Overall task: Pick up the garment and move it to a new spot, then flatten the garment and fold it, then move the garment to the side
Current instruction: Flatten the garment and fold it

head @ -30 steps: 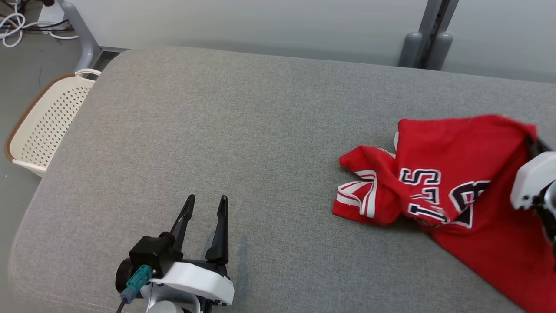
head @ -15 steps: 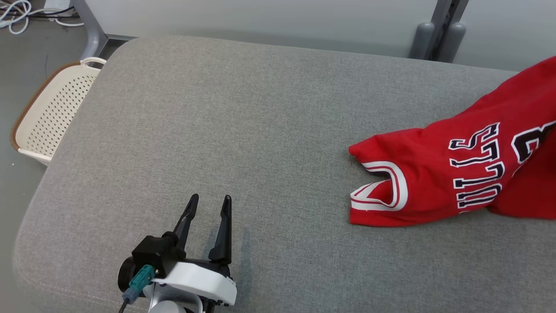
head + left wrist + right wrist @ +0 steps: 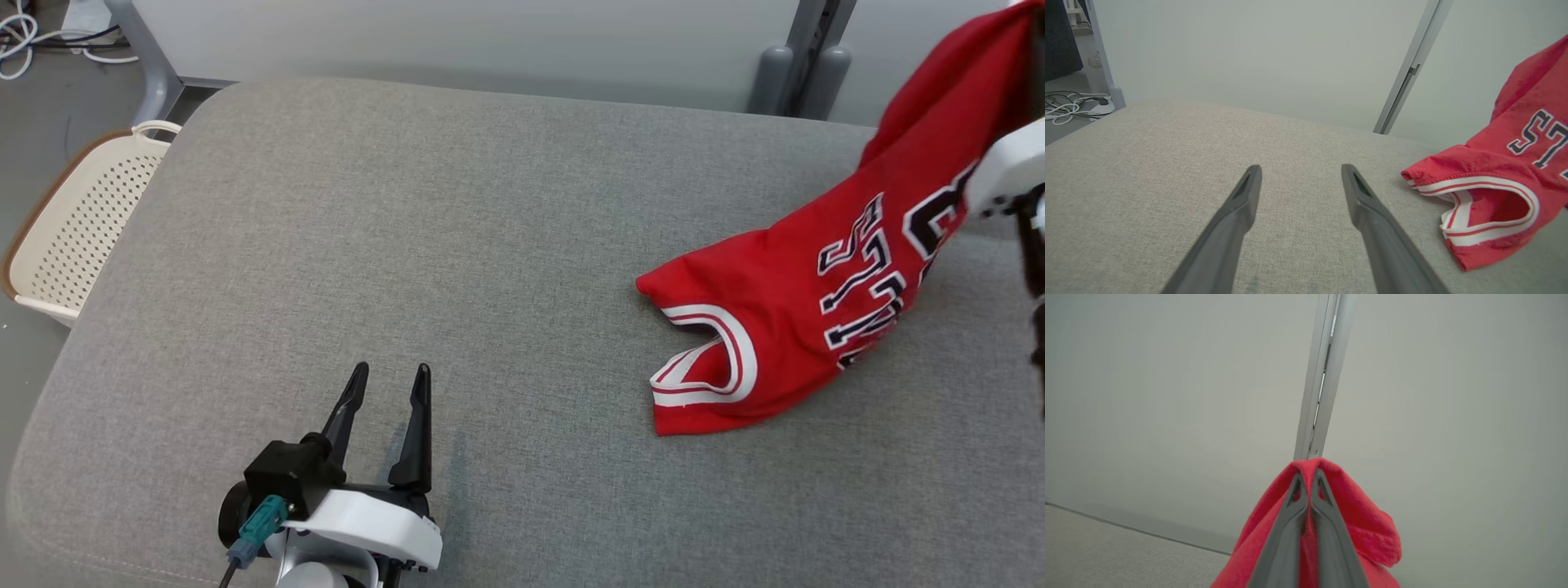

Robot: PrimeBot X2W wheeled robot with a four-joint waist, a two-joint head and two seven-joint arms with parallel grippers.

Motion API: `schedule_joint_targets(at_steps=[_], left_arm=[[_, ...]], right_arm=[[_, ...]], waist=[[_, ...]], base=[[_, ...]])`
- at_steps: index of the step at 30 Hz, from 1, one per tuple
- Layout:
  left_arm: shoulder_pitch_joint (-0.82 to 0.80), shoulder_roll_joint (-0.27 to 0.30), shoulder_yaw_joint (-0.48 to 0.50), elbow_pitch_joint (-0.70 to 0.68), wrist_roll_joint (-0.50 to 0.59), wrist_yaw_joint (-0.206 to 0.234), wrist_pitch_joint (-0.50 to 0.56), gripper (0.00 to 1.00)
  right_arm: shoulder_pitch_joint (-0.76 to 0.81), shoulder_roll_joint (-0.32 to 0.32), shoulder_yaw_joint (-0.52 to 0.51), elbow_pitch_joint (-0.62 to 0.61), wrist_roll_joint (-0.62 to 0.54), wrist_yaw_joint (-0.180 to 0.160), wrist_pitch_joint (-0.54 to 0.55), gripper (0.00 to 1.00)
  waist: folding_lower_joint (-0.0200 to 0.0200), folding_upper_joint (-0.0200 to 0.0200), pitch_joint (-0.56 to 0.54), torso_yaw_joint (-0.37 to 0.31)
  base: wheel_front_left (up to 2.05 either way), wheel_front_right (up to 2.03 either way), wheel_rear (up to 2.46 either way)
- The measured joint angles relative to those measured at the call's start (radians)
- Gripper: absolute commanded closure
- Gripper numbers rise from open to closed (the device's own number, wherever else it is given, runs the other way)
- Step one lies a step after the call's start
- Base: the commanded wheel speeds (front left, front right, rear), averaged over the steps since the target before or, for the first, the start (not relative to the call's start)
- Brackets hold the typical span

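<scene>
The right hand is clamping the red garment, holding one end high while the rest is trailing on the right of the worktop; the left hand is idling wide open; flattening and folding are waiting.

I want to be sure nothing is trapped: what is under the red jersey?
The red jersey lies with its lower part on the gray cushion; its upper part hangs from the right gripper, fingers shut on it. Bare cushion borders it; anything under the resting fabric is hidden.
</scene>
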Motion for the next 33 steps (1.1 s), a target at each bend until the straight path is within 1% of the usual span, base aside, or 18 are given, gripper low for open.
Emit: schedule_joint_targets(at_steps=[1,3,5,7,12,18,22,26,31,33], left_arm=[[0.000,0.000,0.000,0.000,0.000,0.000,0.000,0.00],[0.001,0.000,0.007,-0.001,0.000,0.003,0.000,0.00],[0.005,0.000,0.013,-0.004,0.000,0.004,0.000,0.00],[0.008,0.000,0.016,-0.006,0.000,0.004,0.000,0.00],[0.008,0.000,0.022,-0.012,0.002,0.003,0.000,0.00],[0.009,0.000,0.040,-0.012,0.014,0.001,0.000,0.00],[0.012,0.000,0.053,-0.012,0.026,-0.003,0.000,0.00],[0.016,0.000,0.063,-0.011,0.032,-0.007,0.000,0.00],[0.017,0.000,0.063,-0.006,0.036,-0.015,0.000,0.00],[0.017,0.000,0.063,-0.004,0.036,-0.015,0.000,0.00]], right_arm=[[0.000,0.000,0.000,0.000,0.000,0.000,0.000,1.00],[0.055,0.019,0.049,-0.030,0.032,0.000,-0.006,1.00],[0.134,0.034,0.092,-0.065,0.072,0.000,-0.012,1.00],[0.223,0.035,0.135,-0.100,0.107,0.000,-0.014,1.00],[0.437,0.035,0.165,-0.206,0.190,0.000,-0.018,1.00],[0.670,0.061,0.140,-0.425,0.193,0.000,-0.019,1.00],[0.811,0.092,0.128,-0.521,0.176,0.000,-0.019,1.00],[0.905,0.114,0.099,-0.550,0.135,0.000,-0.020,1.00],[0.949,0.133,0.068,-0.540,0.075,0.000,-0.019,0.99],[0.960,0.139,0.056,-0.518,0.058,0.000,-0.011,0.51]], waist=[[0.0000,0.0000,0.000,0.000],[0.0000,0.0000,-0.003,-0.008],[0.0000,0.0000,-0.006,-0.019],[0.0000,0.0000,-0.009,-0.033],[0.0000,0.0000,-0.009,-0.069],[0.0000,0.0000,-0.009,-0.121],[0.0000,0.0000,-0.014,-0.155],[0.0000,0.0000,-0.022,-0.189],[0.0000,0.0000,-0.034,-0.217],[0.0000,0.0000,-0.039,-0.223]], base=[[0.00,0.00,0.00],[0.00,0.00,0.00],[0.00,0.00,0.00],[0.00,0.00,0.00],[0.00,0.00,0.00],[0.00,0.00,0.00],[0.00,0.00,0.00],[0.00,0.00,0.00],[0.00,0.00,0.00],[0.00,0.00,0.00]])
